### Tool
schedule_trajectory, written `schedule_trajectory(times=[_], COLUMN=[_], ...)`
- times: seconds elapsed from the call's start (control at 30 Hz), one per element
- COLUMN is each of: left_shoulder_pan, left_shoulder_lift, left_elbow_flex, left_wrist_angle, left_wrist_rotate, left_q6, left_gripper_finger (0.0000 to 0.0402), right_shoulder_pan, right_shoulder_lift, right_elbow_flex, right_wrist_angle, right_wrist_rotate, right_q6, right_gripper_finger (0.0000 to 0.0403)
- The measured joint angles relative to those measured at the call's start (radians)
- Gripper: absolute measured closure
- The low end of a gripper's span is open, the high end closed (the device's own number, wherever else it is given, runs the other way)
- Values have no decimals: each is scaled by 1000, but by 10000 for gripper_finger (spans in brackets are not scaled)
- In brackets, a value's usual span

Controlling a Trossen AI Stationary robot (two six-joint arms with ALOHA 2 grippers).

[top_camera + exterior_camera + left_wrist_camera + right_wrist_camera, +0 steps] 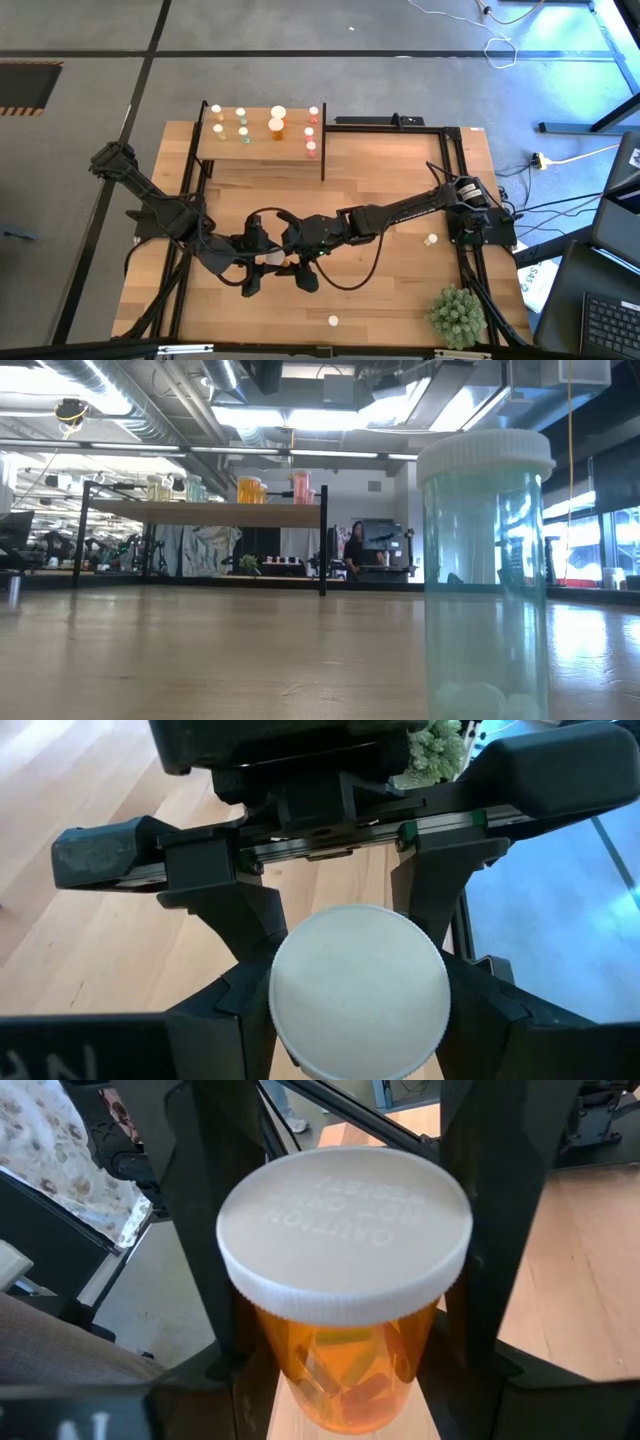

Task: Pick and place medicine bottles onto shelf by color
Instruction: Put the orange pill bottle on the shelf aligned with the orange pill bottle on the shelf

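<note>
Two pincers meet over the front half of the light wooden table (pixel 400 290), behind a pale green translucent bottle with a white ribbed cap (pixel 485 560) standing by the front edge. The left gripper (pixel 262 262) and right gripper (pixel 290 255) face each other around one orange translucent medicine bottle with a flat white cap (pixel 345 1280). Each set of jaws stands about half open and appears clamped on it from opposite sides, clear of the tabletop.

This looks like a handover. One pincer should let go only once the other's hold is square on the body below the cap, keeping the bottle upright.

At the far edge stands the raised light wooden shelf with thin black posts (pixel 260 150). The bottle belongs beside the orange white-capped bottle (pixel 277 125) there, lowered clear of the posts.
</note>
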Motion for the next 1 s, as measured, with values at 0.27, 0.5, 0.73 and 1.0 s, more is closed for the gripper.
schedule_trajectory(times=[0.27, 0.5, 0.73, 1.0], left_shoulder_pan=[22, 25, 25, 24], left_shoulder_lift=[0, 0, -2, -43], left_elbow_flex=[0, 0, 0, -1], left_wrist_angle=[-1, -1, -3, -7], left_wrist_rotate=[48, 75, 70, 58], left_q6=[16, 35, 57, 69], left_gripper_finger=[200, 180, 178, 178], right_shoulder_pan=[0, 1, 1, -1], right_shoulder_lift=[0, 0, 0, -4], right_elbow_flex=[0, 0, 0, 2], right_wrist_angle=[-5, -6, -14, -9], right_wrist_rotate=[-4, -9, -9, -6], right_q6=[2, 6, 6, 5], right_gripper_finger=[198, 198, 199, 199])
